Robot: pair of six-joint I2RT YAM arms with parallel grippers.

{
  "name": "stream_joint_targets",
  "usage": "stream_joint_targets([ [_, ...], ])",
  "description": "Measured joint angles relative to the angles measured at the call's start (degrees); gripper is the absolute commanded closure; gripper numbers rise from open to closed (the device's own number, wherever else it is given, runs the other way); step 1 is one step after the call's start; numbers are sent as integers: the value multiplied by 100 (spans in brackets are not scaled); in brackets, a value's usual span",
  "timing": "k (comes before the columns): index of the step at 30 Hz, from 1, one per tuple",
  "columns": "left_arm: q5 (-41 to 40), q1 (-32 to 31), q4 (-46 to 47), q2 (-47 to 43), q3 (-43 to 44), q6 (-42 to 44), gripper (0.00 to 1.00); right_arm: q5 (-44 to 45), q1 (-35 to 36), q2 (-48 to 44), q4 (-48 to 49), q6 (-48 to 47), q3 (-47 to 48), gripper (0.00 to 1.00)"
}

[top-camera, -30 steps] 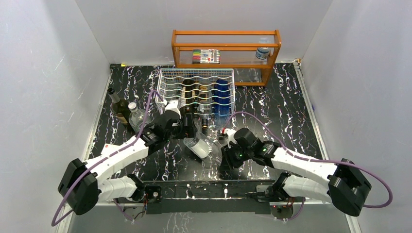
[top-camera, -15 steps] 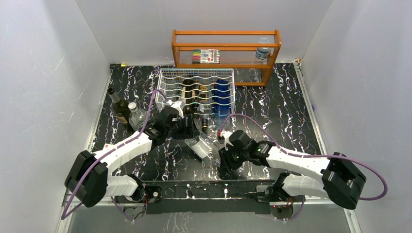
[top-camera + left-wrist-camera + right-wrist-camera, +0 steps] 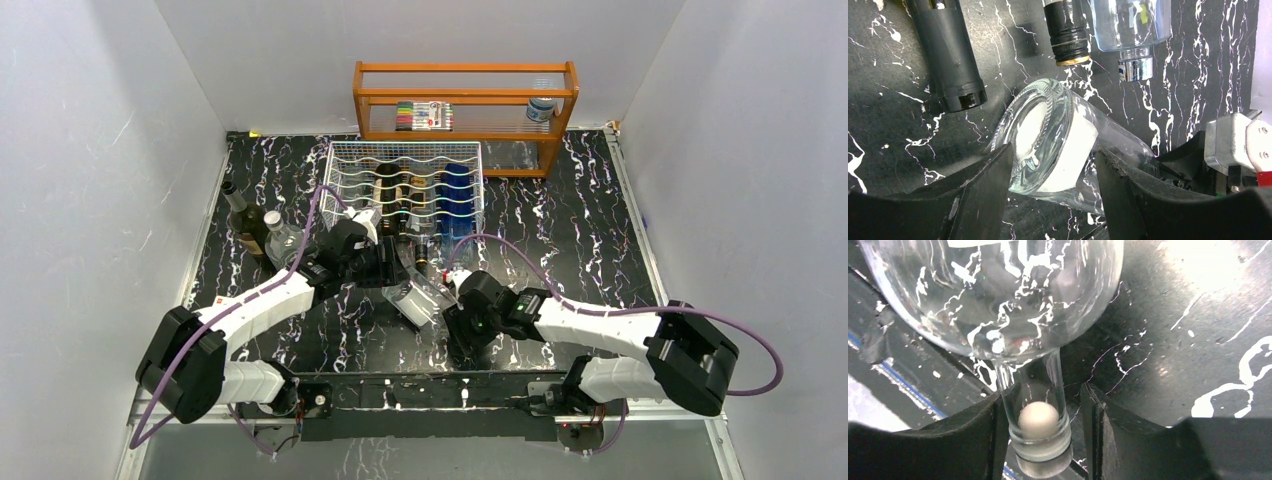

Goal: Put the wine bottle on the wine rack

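Two grippers on one clear bottle (image 3: 415, 297), which is tilted between them. Left gripper (image 3: 1053, 156) is clamped on its base end, both fingers touching glass. Right gripper (image 3: 1043, 399) stands apart around the neck (gaps visible). Long axis runs left hand to right hand. Rack (image 3: 404, 147) lies just beyond the left hand, the nearer arm.

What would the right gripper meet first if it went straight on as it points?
The clear bottle, at its shoulder: the neck lies between the open jaws of the right gripper, the body widening ahead.

Wine bottle (image 3: 1048, 135) clear glossy glass; wine rack (image 3: 405, 160) white wire; table (image 3: 580, 240) glossy black marbled.
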Motion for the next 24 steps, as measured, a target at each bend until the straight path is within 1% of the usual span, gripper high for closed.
stream_joint_targets([
  [7, 90, 0, -4, 9, -4, 7, 41, 702, 232, 66, 396, -55, 0, 37],
  [10, 114, 0, -4, 9, -4, 17, 43, 929, 284, 175, 627, -79, 0, 37],
  [12, 146, 0, -4, 9, -4, 26, 46, 1034, 304, 247, 719, -87, -2, 37],
  [20, 201, 37, 48, 9, -4, 52, 51, 1126, 337, 293, 1049, -111, -149, 35],
  [24, 212, 48, 127, 9, -28, 68, 55, 1143, 343, 284, 1266, -184, -240, 36],
])
